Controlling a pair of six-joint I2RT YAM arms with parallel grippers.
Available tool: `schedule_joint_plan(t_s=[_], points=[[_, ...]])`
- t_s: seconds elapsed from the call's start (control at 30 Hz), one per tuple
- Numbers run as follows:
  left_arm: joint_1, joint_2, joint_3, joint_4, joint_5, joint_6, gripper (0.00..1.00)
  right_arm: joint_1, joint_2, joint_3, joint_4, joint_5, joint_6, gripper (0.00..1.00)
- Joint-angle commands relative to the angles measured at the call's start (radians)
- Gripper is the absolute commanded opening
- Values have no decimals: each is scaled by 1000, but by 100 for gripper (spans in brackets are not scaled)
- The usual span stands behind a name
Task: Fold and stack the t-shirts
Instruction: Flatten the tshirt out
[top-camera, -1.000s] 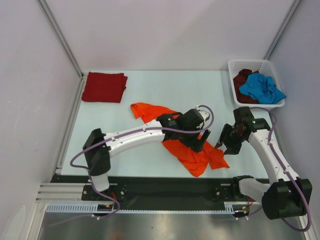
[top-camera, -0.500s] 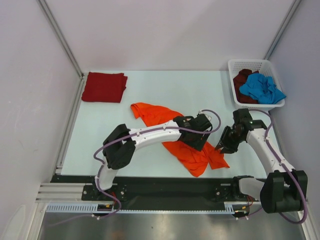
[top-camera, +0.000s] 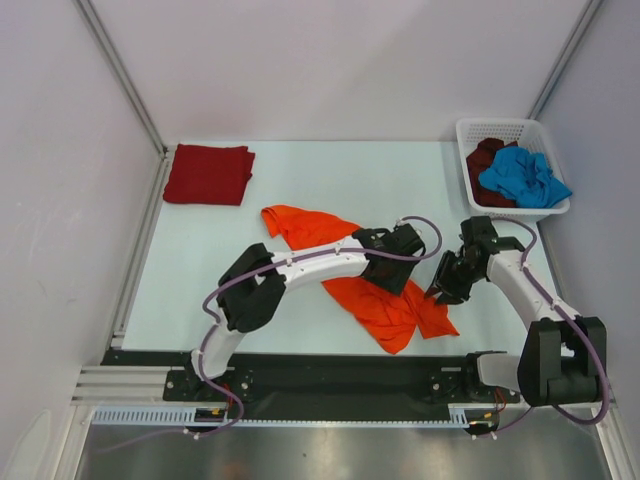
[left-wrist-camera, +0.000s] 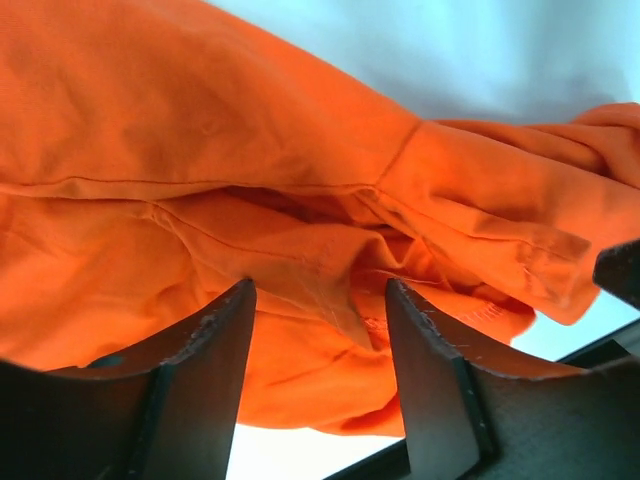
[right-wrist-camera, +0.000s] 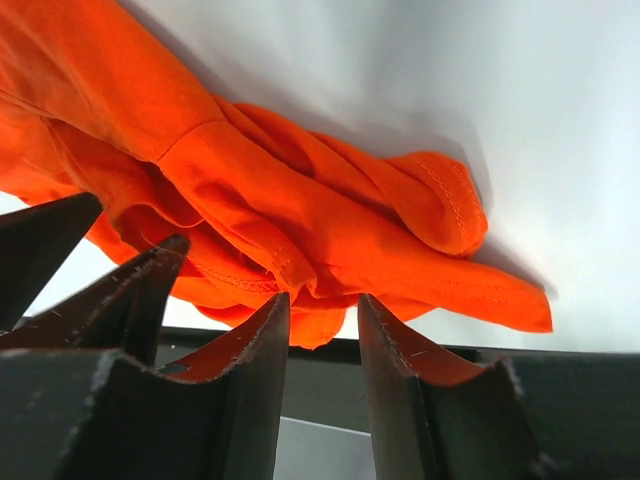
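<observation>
The left end effector (left-wrist-camera: 320, 300) stood partly open, its two dark fingers (left-wrist-camera: 205, 380) well apart, with a bunched fold of the orange t-shirt (top-camera: 385, 320) lying in the gap between them but not clamped; the right end effector (right-wrist-camera: 315, 300) was nearly closed, its jaws still a little apart above the same shirt; both met over the right end of that shirt, close to each other, the left arm reaching across from its base and the right arm bent in from the right; the orange t-shirt lay crumpled and stretched in a diagonal across the middle of the table (top-camera: 300, 180), one end toward the centre and the other bunched near the front edge; the table was a pale, smooth, faintly blue-white sheet, matte, with soft shadows under the cloth; a dark red t-shirt (top-camera: 208, 174) lay folded flat in the far left corner, well apart from the arms; a white lattice basket (top-camera: 500, 124) sat in the far right corner, holding a crumpled blue t-shirt (top-camera: 522, 175) on top of a dark maroon t-shirt (top-camera: 487, 160); plain white panels walled the table on three sides, joined by grey metal posts (top-camera: 120, 75) in the corners; a black rail (top-camera: 330, 370) ran along the near edge under the arm bases, with a brushed metal sheet (top-camera: 350, 455) in front of it.
</observation>
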Motion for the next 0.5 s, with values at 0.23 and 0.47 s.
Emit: schedule_joint_plan(t_s=[0.23, 0.47], points=[[17, -14, 17, 28, 33, 26, 32, 41, 39, -38, 82, -48, -14, 42], [27, -92, -80, 65, 13, 37, 1, 64, 96, -35, 131, -35, 15, 39]])
